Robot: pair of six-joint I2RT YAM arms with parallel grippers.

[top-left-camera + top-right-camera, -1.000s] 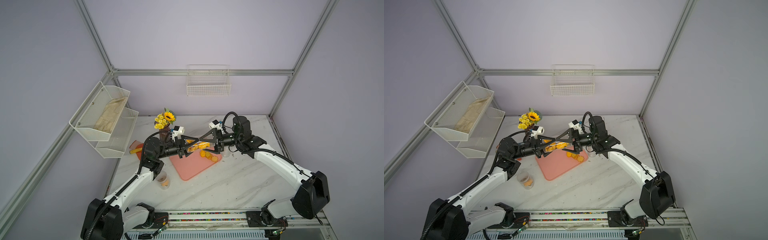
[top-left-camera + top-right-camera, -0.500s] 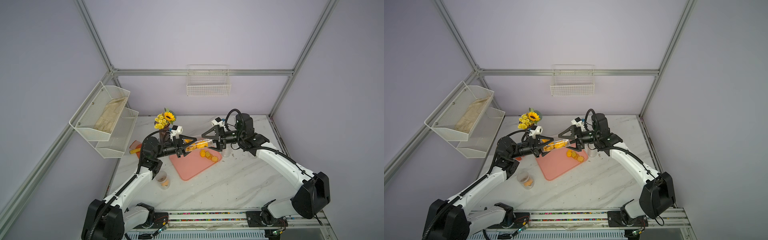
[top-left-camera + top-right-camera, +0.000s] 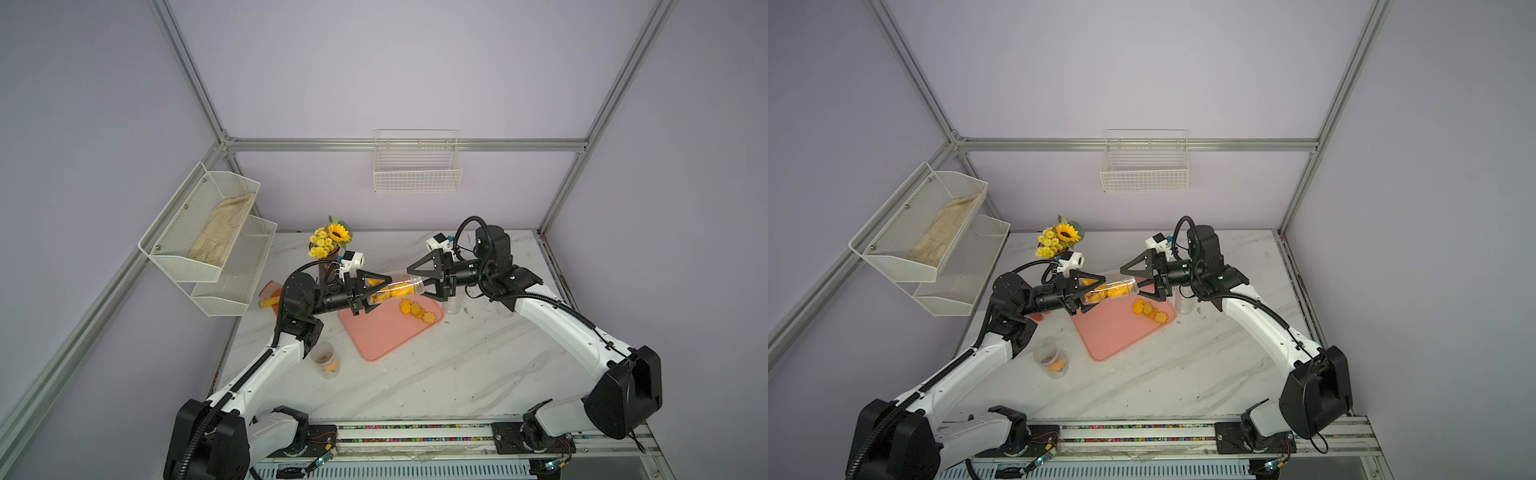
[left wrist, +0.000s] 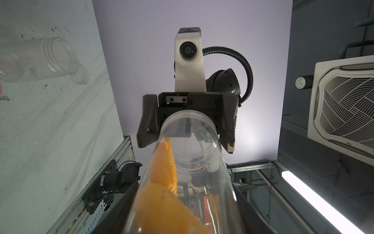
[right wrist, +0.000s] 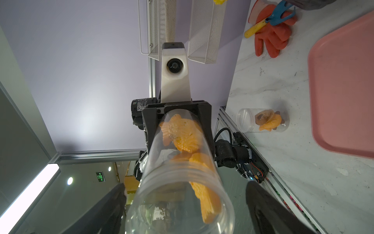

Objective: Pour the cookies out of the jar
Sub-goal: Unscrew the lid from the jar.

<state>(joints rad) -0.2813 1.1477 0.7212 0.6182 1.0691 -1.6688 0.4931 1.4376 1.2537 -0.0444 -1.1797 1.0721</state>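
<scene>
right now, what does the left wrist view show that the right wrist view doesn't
Only the left wrist view: an empty clear jar on the marble table, and a ceiling vent. Only the right wrist view: the pink tray, an orange glove and a small jar with a few biscuits. Both: the held jar with orange cookies inside, seen from opposite ends.

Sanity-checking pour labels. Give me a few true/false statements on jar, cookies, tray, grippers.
1. The left gripper holds the clear jar roughly horizontal. True.
2. The jar is empty. False: orange cookies are inside.
3. Some loose cookies lie on the pink tray. True.
4. The right gripper is clamped on the jar. False: its jaws stand open, either side of the jar's mouth.
</scene>
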